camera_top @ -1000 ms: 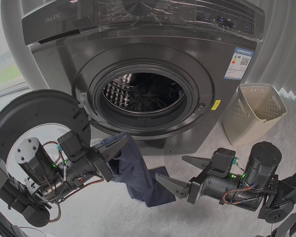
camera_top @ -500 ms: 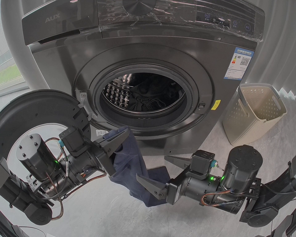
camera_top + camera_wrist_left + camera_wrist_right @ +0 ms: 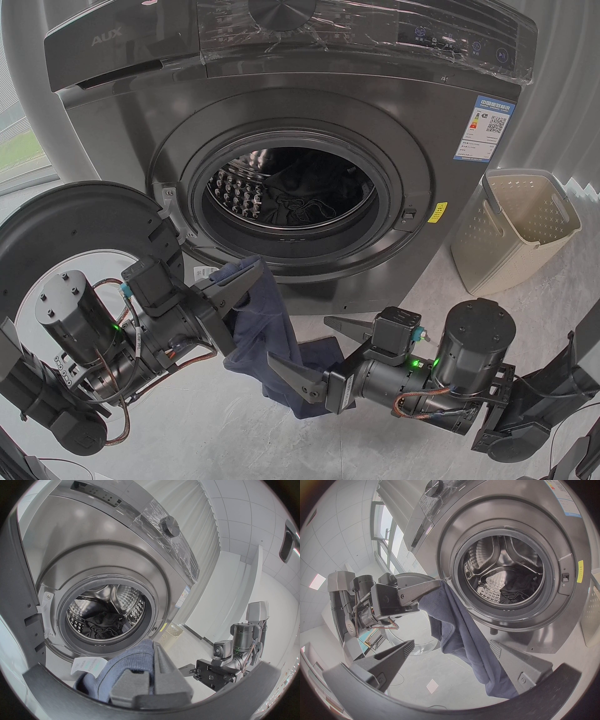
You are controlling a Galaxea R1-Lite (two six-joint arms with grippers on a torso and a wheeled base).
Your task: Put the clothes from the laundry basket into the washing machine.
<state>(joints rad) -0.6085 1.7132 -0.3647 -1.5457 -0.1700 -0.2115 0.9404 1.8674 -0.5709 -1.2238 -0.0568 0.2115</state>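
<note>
Navy garment (image 3: 269,325) is hanging from the left tool (image 3: 250,274), which is pinching its upper edge just below the open mouth of the washing machine (image 3: 312,94); the tail is draping down toward the floor (image 3: 187,425). The right tool (image 3: 297,340) is sitting spread wide, with the cloth's lower part between its fingers. Dark clothes (image 3: 300,190) are lying inside the machine. A beige laundry basket (image 3: 519,231) is standing just beside it on the right, and the round door (image 3: 69,219) is hanging open on the left.

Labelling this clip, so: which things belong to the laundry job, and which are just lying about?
Job: blue garment, left gripper clamping it, open right gripper, washing machine, dark clothes inside it, laundry basket.
Lying about: curtain, window.
</note>
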